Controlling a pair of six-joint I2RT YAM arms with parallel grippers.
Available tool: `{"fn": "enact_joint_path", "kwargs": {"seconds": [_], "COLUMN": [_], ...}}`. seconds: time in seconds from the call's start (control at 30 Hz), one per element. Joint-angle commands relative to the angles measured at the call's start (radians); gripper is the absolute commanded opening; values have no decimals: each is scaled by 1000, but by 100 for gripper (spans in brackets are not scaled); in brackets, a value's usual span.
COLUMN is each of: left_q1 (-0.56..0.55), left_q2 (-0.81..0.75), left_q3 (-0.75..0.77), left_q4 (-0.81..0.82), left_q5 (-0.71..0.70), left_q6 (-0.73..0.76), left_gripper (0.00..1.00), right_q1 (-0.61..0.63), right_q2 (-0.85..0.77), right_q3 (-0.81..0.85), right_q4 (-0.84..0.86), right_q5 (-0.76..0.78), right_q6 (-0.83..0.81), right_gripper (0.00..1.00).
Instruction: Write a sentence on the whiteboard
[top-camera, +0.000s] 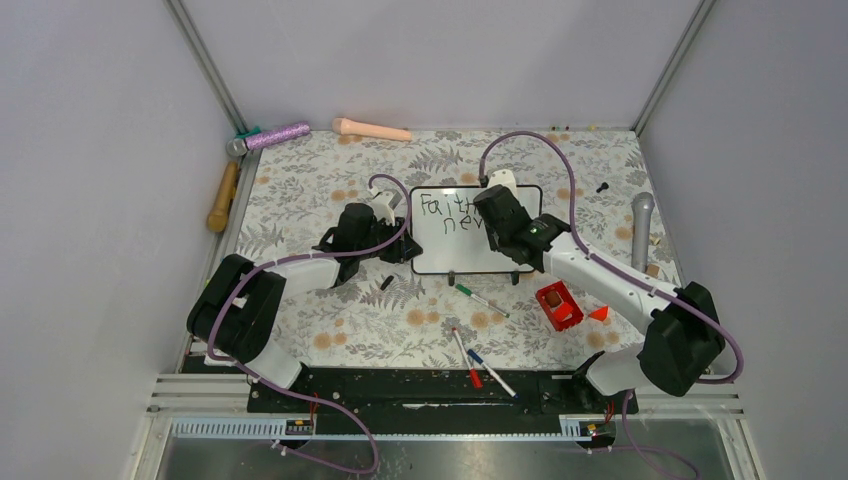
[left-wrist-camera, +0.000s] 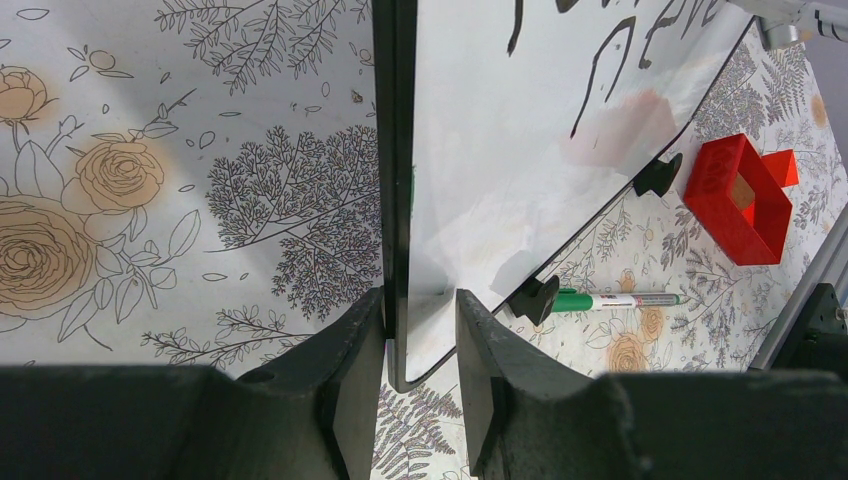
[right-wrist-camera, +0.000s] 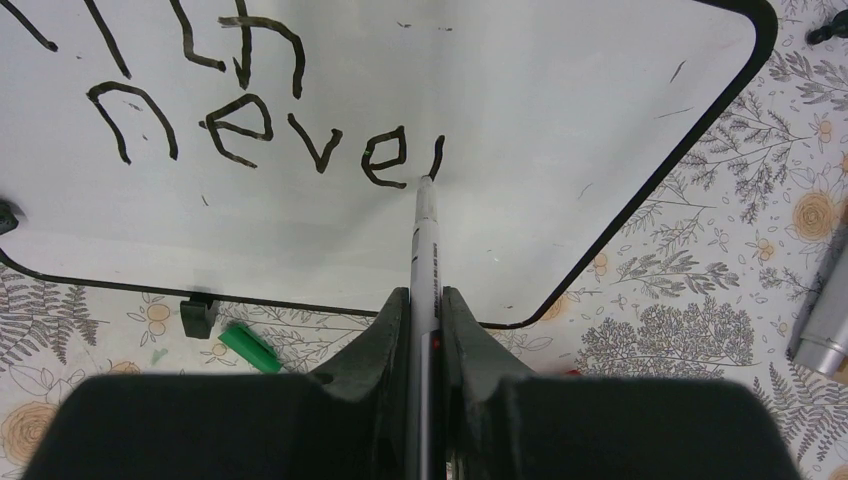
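Black-inked grey marker (right-wrist-camera: 427, 230), clamped in right gripper (right-wrist-camera: 425, 305), is finishing "never"; left gripper (left-wrist-camera: 420, 325) is pinching glossy black-framed whiteboard (left-wrist-camera: 480, 150); "fails" likely going below.

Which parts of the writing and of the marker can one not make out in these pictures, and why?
- Top view: the right gripper covers the ends of both lines of writing on the whiteboard.
- Right wrist view: the top edge cuts off the upper line; the gripper hides the marker's rear.
- Left wrist view: the top edge leaves only stroke ends; unreadable.
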Motion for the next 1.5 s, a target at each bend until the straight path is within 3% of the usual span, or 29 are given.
{"fn": "enact_joint_path", "kwargs": {"seconds": [0.0, 1.03, 1.47], "left_q1": [-3, -2, -3], "left_q2": [-33, -33, -33], "left_q3": [14, 15, 14], "left_q4": [59, 59, 59], "left_q5": [31, 32, 32], "left_q6": [8, 8, 6], "left_gripper": [31, 31, 32], "right_q1": [-12, -52, -55], "right_q2": [19, 19, -66], "right_q3": [61, 81, 54], "right_q4": [3, 3, 1], "right_q5": [21, 70, 18], "right_q6": [-10, -28, -33], "right_gripper": [0, 0, 0]}}
